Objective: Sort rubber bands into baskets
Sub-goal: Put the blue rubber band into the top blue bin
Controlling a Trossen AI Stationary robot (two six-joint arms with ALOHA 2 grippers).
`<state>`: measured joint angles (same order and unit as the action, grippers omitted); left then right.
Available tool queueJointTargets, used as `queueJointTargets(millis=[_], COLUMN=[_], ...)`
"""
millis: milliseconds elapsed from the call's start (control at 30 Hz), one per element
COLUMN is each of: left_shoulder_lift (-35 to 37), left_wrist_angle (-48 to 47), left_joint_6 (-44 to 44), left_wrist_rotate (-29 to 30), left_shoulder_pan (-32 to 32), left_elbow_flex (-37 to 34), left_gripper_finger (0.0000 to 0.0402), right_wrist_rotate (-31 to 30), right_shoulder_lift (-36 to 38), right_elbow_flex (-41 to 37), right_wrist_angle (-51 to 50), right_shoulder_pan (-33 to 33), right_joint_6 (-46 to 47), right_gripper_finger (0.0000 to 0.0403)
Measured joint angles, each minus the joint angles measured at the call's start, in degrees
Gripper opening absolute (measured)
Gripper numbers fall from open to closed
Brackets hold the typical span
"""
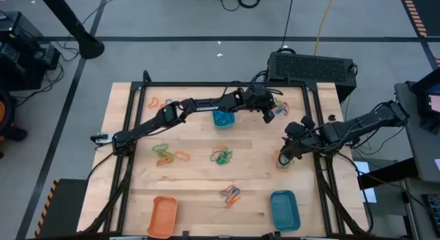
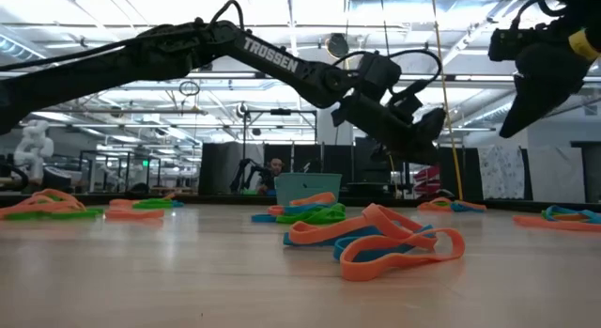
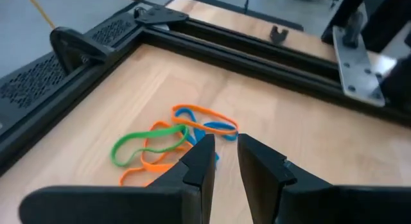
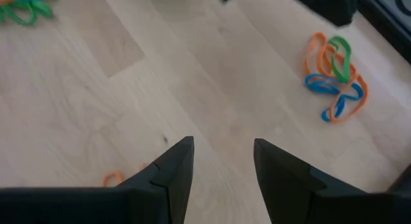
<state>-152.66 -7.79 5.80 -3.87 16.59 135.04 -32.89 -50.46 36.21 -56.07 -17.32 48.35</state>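
Observation:
Small orange, blue and green rubber bands lie in loose piles on the wooden table: at the far right [image 1: 280, 111], right [image 1: 283, 162], centre [image 1: 221, 155], near centre [image 1: 232, 194], left [image 1: 165, 155] and far left [image 1: 161, 102]. A teal basket [image 1: 223, 119] stands at the far middle, an orange basket [image 1: 163, 216] and another teal basket [image 1: 284, 209] at the near edge. My left gripper [image 3: 225, 153] hovers narrowly open and empty above the far-right pile [image 3: 173, 139]. My right gripper [image 4: 223, 153] is open and empty above the table by the right pile [image 4: 114, 179].
A black metal frame [image 1: 313, 109] runs along the table's edges, close beside the far-right pile [image 4: 334, 79]. A black box [image 1: 311, 67] sits behind the far edge. Bare wood [image 1: 199, 185] lies between the piles and the near baskets.

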Motion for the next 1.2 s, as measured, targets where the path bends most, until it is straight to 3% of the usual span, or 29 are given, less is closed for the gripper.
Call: queueJointTargets(millis=[167,267,333,467,667,900,1200], left_shoulder_lift=[3.4,8.0,10.7,15.0,24.7,26.1,27.0], left_wrist_angle=[-6.1,-12.7,-18.5,-30.9,-43.6,-58.2,-66.3], left_joint_6=[-5.3,-8.4,-10.8,-12.2,-12.4,-14.1,-15.2], left_wrist_rotate=[-0.6,-0.6,-0.6,0.0,0.1,-2.4,-3.4], left_shoulder_pan=[-0.3,0.6,1.7,5.1,10.1,12.1,11.0], left_elbow_flex=[-0.2,0.1,0.2,-0.2,-0.2,-0.5,-0.5], left_gripper_finger=[0.0075,0.0075,0.0075,0.0075,0.0075,0.0075,0.0075], right_wrist_rotate=[-1.1,-6.4,-8.9,-7.9,-3.1,6.2,7.9], right_shoulder_lift=[-0.1,-0.3,-0.9,-2.5,-6.2,-12.3,-21.0], right_elbow_flex=[0.0,0.0,0.0,-0.5,-0.5,-0.5,-0.5], right_wrist_angle=[0.0,-1.0,-1.1,-1.0,4.2,15.5,20.9], right_shoulder_pan=[0.0,0.8,2.3,7.9,21.9,37.8,47.8], right_joint_6=[2.4,6.7,8.9,10.6,0.3,-15.1,-20.5], right_gripper_finger=[0.0155,0.0155,0.0154,0.0142,0.0115,0.0103,0.0118])
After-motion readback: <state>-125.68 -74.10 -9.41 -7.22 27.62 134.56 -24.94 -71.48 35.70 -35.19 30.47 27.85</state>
